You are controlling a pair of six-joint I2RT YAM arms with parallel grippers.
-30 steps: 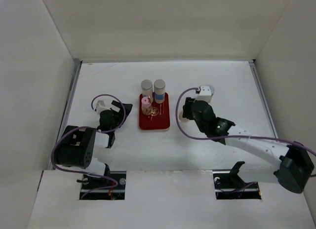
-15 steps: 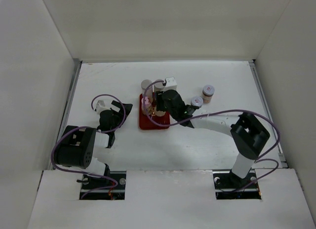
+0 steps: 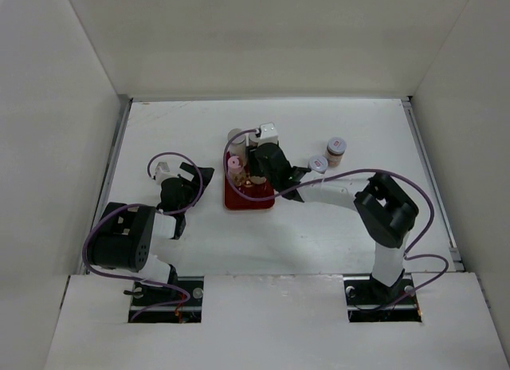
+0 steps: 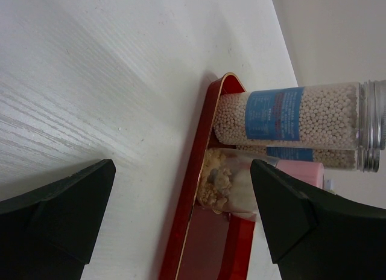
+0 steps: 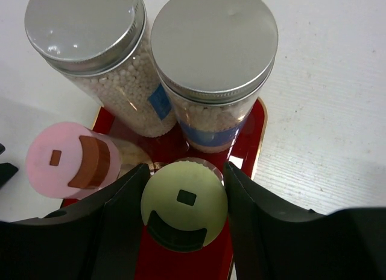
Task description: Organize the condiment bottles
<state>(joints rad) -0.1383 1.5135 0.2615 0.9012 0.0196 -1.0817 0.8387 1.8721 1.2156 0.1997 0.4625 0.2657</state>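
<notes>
On tray [image 4: 188,219]: two grey-lidded jars [image 5: 84,26] [image 5: 214,41], pink-capped jar [image 5: 72,161]; right tool [image 5: 186,171] grips yellow-green-capped jar [image 5: 184,207].

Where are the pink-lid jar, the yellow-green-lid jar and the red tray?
pink-capped jar [image 5: 72,161], right wrist view, cap centre.
yellow-green-capped jar [image 5: 184,203], right wrist view, cap centre.
red tray [image 4: 199,171], left wrist view, side wall.

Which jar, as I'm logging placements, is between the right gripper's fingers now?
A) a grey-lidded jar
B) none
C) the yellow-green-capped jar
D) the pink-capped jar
C: the right wrist view shows the yellow-green-capped jar flanked on both sides by the fingers of the right gripper, over the red tray. The pink-capped jar stands outside the fingers.
</notes>
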